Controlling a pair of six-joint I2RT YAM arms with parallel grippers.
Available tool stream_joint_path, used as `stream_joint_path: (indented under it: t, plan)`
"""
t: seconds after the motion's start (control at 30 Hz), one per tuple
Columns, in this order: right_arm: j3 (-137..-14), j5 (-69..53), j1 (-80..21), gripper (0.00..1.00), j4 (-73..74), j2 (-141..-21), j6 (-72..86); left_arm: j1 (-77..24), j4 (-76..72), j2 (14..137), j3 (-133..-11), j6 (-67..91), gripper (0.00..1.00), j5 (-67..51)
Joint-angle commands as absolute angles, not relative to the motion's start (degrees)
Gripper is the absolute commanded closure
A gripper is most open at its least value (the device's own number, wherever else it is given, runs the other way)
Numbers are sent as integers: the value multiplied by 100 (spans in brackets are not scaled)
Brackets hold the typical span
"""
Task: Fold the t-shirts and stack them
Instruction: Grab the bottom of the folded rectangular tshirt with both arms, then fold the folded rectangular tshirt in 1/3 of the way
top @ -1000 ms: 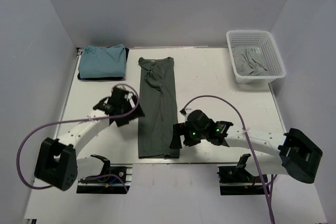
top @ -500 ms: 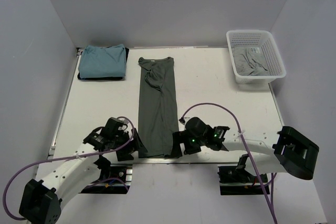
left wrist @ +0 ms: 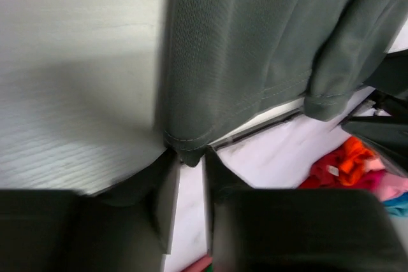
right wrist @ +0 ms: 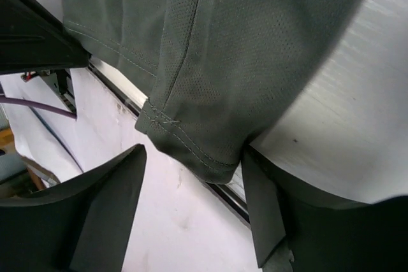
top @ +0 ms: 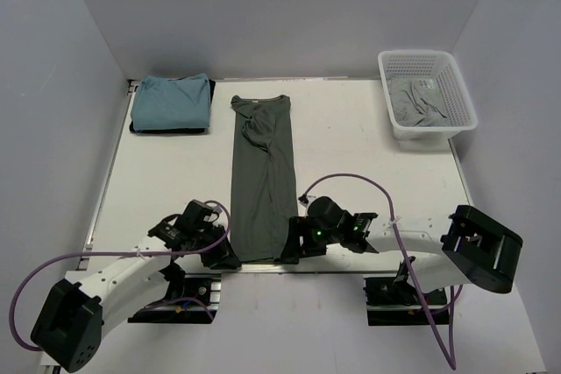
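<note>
A dark grey-green t-shirt (top: pixel 263 181) lies as a long narrow strip down the middle of the table, its hem at the near edge. My left gripper (top: pixel 226 258) is at the hem's near left corner. In the left wrist view its jaws (left wrist: pixel 188 160) stand narrow, pinching the tip of that corner of the shirt (left wrist: pixel 255 42). My right gripper (top: pixel 292 250) is at the near right corner. Its jaws (right wrist: pixel 193 157) are open, straddling the shirt's corner (right wrist: pixel 242 49), which touches only the right finger. A folded light teal-blue t-shirt (top: pixel 171 102) sits at the back left.
A white mesh basket (top: pixel 456 85) at the back right holds a crumpled pale grey t-shirt (top: pixel 419 102). The shirt's hem hangs slightly over the table's near edge rail (right wrist: pixel 121 97). Coloured cloth (left wrist: pixel 344 164) shows below that edge. The white walls stand close on three sides.
The left arm has swung from beside the shirt's middle down to its near left corner, and its jaws have narrowed onto it. The right gripper has dropped to the right corner, narrowing a little.
</note>
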State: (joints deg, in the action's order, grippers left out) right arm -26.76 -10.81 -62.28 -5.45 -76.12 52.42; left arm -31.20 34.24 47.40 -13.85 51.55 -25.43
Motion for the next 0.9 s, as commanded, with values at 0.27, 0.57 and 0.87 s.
stream_joint_path:
  t: [0.27, 0.57, 0.87]
  plan:
    - [-2742, -975, -6258, 57, -405, -7980, 5089, -3199, 2621, 5491, -1327, 4940, 86, -1986]
    - [-3076, -783, -6249, 100, -123, -7998, 4913, -3199, 2671, 5187, -1730, 4772, 100, -1882]
    - [-3498, -642, -6249, 100, 165, -7858, 4632, -3199, 2602, 4631, -2012, 4641, 100, -1862]
